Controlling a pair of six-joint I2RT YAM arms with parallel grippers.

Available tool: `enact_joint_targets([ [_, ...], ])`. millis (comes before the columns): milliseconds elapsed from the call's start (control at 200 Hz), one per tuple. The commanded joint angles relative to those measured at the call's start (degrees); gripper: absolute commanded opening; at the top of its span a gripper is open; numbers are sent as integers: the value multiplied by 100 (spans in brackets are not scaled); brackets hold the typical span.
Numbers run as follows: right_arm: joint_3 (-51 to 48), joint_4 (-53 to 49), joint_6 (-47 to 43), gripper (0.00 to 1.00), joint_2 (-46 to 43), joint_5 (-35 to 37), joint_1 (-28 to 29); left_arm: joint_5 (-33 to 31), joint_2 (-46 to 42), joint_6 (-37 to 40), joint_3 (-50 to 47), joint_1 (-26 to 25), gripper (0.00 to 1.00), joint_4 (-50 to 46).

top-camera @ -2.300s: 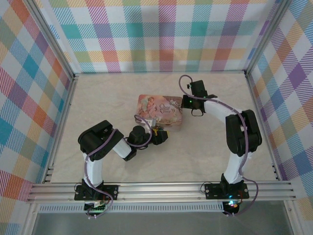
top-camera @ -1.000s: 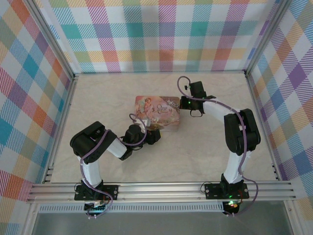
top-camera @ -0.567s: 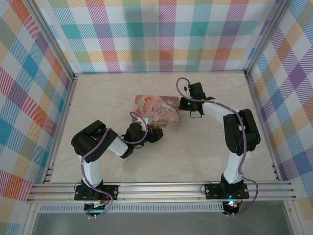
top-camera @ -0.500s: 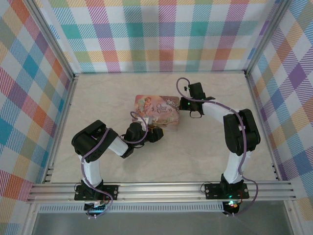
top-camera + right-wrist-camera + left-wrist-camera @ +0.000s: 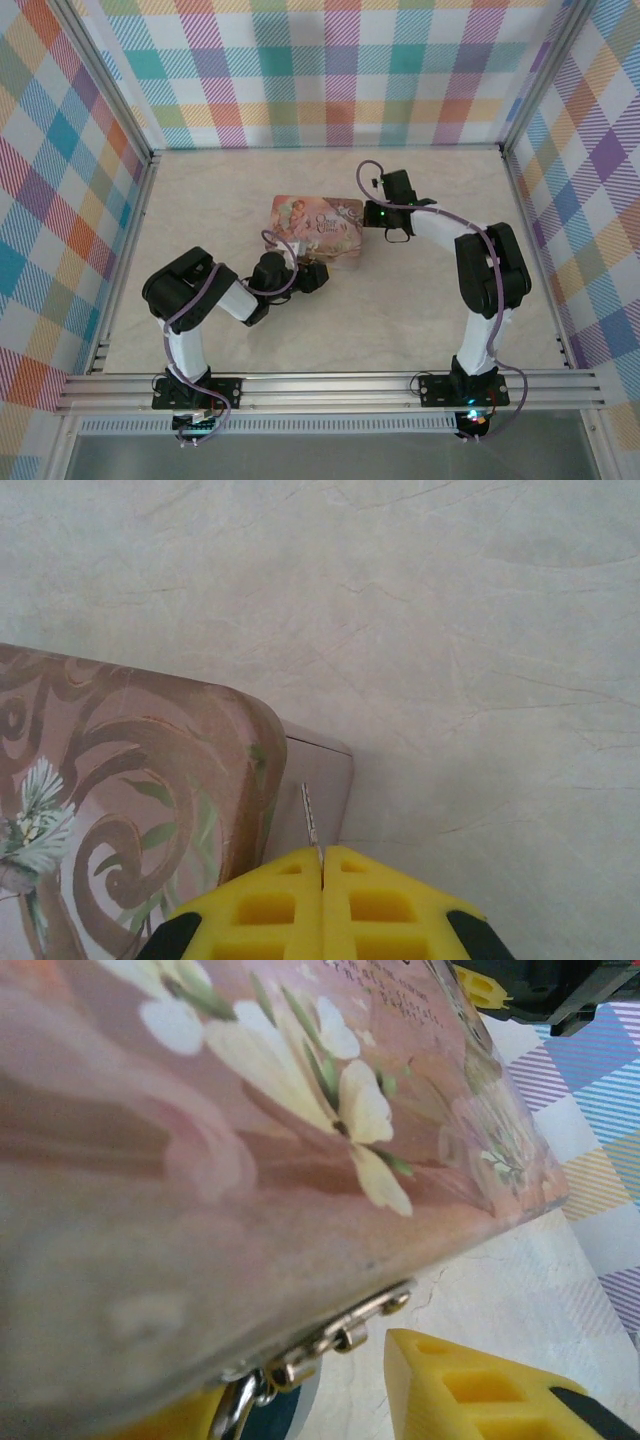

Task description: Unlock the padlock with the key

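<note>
The padlock's silver shackle (image 5: 235, 1405) hangs from the hasp (image 5: 345, 1332) on the front wall of the pink tin (image 5: 250, 1110); its dark body sits at the bottom edge of the left wrist view. My left gripper (image 5: 300, 1400) stands open around it, with bare table between the padlock and the right yellow finger (image 5: 470, 1390). From above, this gripper (image 5: 312, 275) is at the tin's (image 5: 318, 225) near edge. My right gripper (image 5: 322, 865) is shut on the key (image 5: 311, 825), whose thin toothed blade sticks out beside the tin's corner (image 5: 150, 780). From above it (image 5: 375, 218) is at the tin's right end.
The pale marbled table (image 5: 420, 300) is walled by plaid panels (image 5: 330, 70) on three sides. An aluminium rail (image 5: 330, 385) runs along the near edge. There is free room to the right of the tin and behind it.
The tin has slid slightly left and turned a little. The right gripper with the key has followed it leftward. The left gripper stays at the tin's front edge.
</note>
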Motion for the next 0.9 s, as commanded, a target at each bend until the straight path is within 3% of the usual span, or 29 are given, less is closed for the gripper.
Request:
enact_joint_targets([
  [0,170,-192,-33,0,113,-220,81,-61,-197,56,-90,98,38,14],
  [260,240,-186,-42,0,192,-229,107,-194,-358,106,-257,152,42,-137],
  [525,402,-236,-64,0,266,-238,131,-120,-353,139,-214,169,32,-167],
  [600,435,-240,-70,0,291,-238,136,-90,-321,155,-172,177,24,-185],
  [895,411,-216,-76,0,284,-220,167,-111,-462,184,-257,213,21,-375],
])
